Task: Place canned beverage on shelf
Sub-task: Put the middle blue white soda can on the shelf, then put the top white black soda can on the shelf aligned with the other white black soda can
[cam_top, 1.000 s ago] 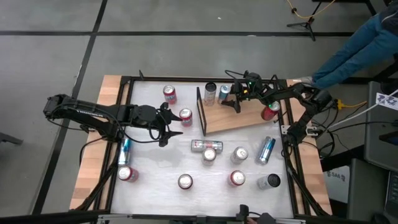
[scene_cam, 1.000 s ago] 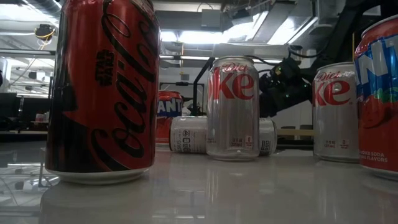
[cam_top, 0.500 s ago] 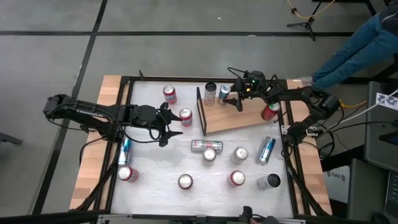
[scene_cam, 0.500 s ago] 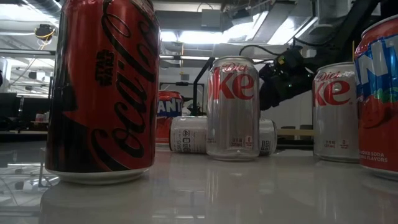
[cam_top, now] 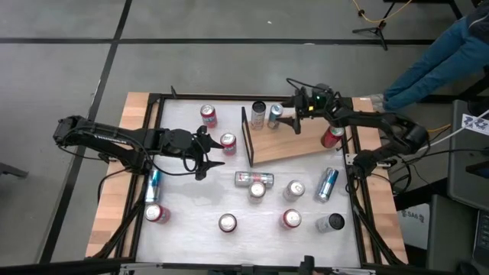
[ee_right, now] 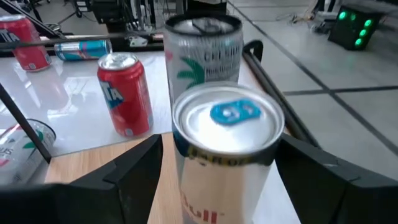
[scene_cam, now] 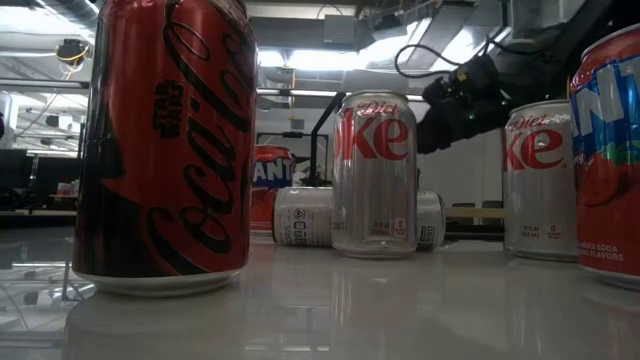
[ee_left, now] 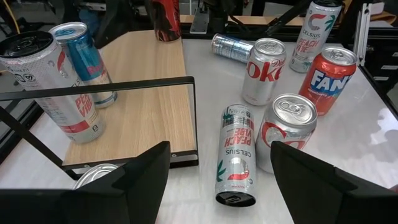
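Observation:
The shelf (cam_top: 294, 145) is a light wooden board with a black upright frame (cam_top: 244, 131) at its left end, lying on the white table. A blue-and-silver can (ee_right: 227, 149) and a silver Celsius can (ee_right: 202, 53) stand upright on its far left corner. My right gripper (cam_top: 295, 120) hovers open just right of the blue can (cam_top: 275, 116), a finger on either side of its top and touching nothing. My left gripper (cam_top: 214, 147) waits open left of the shelf, beside a red can (cam_top: 228, 142).
Several cans stand or lie on the table in front of the shelf, among them a lying Celsius can (ee_left: 235, 152) and a Diet Coke (ee_left: 264, 70). A red can (cam_top: 332, 136) stands at the shelf's right end. A person's blue trouser legs show beyond the far right corner.
My right gripper has risen but is still close to the blue-and-silver can. The can stays upright on the shelf.

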Robot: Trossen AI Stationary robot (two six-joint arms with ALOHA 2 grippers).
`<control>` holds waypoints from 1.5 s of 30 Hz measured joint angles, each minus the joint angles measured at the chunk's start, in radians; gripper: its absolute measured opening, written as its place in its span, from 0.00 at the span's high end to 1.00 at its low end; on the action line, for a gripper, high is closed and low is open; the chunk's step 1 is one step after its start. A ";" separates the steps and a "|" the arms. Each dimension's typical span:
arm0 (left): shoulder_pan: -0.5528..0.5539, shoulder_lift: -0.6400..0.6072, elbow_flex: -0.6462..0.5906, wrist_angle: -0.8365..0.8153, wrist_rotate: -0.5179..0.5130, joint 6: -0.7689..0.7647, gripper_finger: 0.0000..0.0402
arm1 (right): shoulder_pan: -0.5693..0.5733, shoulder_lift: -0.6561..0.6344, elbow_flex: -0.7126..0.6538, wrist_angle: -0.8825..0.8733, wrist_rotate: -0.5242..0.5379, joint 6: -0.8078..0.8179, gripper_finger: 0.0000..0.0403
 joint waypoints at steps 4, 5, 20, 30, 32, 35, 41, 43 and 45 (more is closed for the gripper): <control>0.000 0.000 0.000 0.000 0.000 0.000 0.33 | 0.000 -0.035 0.000 0.000 0.000 0.000 0.27; 0.000 0.000 0.000 0.000 0.000 0.000 0.33 | 0.000 -0.044 0.000 0.000 0.000 0.000 0.27; 0.000 0.000 0.000 0.000 -0.022 -0.150 0.33 | 0.000 -0.252 0.000 -0.008 -0.001 0.001 0.27; -0.015 0.069 0.002 0.161 -0.013 -0.146 0.33 | 0.001 -0.362 0.000 -0.011 -0.076 0.125 0.27; -0.025 0.100 0.002 0.197 -0.011 -0.122 0.33 | 0.001 -0.376 0.000 -0.011 -0.121 0.128 0.27; -0.034 0.138 0.002 0.235 -0.012 -0.098 0.33 | 0.013 -0.395 0.000 -0.010 -0.181 0.133 0.27; -0.035 0.200 0.002 0.244 -0.022 -0.099 0.33 | 0.127 -0.416 0.000 -0.011 -0.174 0.147 0.27; -0.035 0.223 0.002 0.244 -0.022 -0.099 0.33 | 0.178 -0.416 0.000 -0.009 -0.164 0.147 0.27; -0.035 0.246 0.001 0.243 -0.022 -0.099 0.33 | 0.221 -0.415 0.000 -0.011 -0.150 0.147 0.27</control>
